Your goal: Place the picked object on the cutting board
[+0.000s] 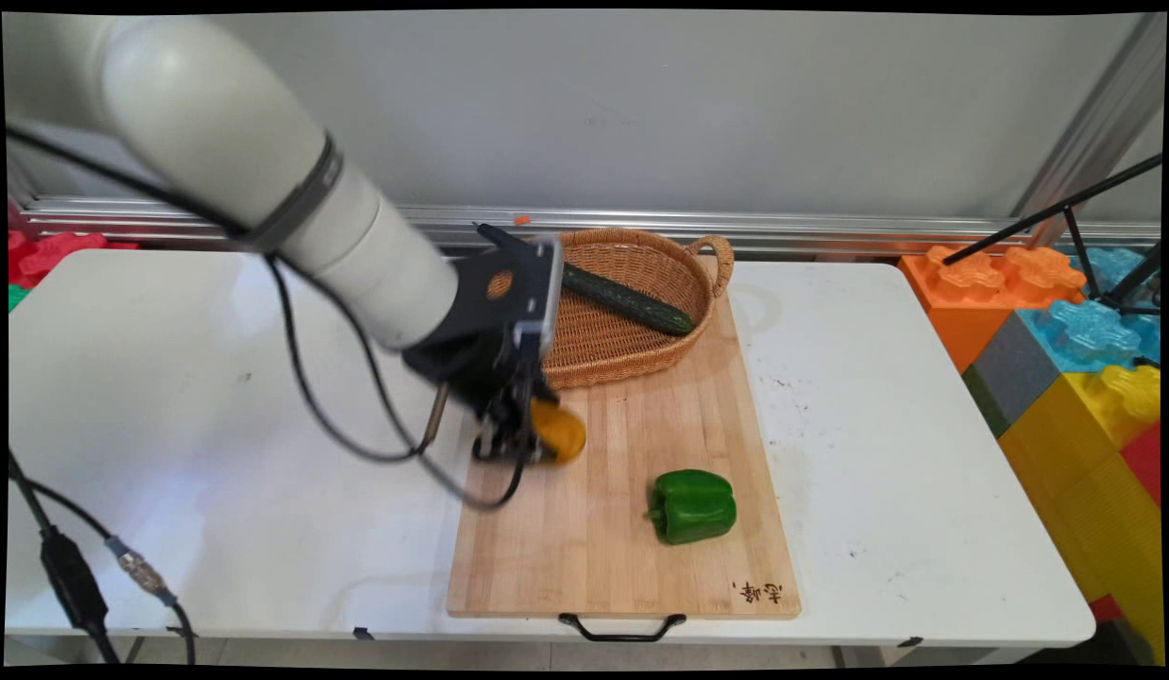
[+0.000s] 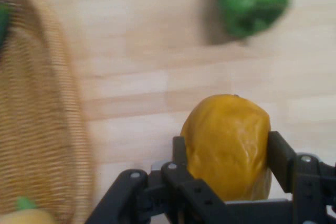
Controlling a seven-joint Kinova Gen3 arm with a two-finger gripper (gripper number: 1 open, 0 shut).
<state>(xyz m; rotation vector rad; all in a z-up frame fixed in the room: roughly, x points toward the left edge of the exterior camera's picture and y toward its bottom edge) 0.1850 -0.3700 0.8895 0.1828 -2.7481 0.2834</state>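
Two fingers (image 2: 278,153) of the gripper (image 1: 516,436) clamp a yellow fruit (image 2: 228,142) — arm slanting down from upper left — over a board (image 1: 632,529) on the white table (image 1: 887,453), basket (image 1: 632,340) close behind.

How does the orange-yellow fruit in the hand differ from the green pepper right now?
The orange-yellow fruit is wrinkled and rounded; the green pepper is lobed and blocky. The fruit sits between the fingers of the hand, which is shut on it; the pepper lies free, untouched. The fruit is near the wicker basket; the pepper is nearer the board's handle end. Both are over the wooden cutting board.
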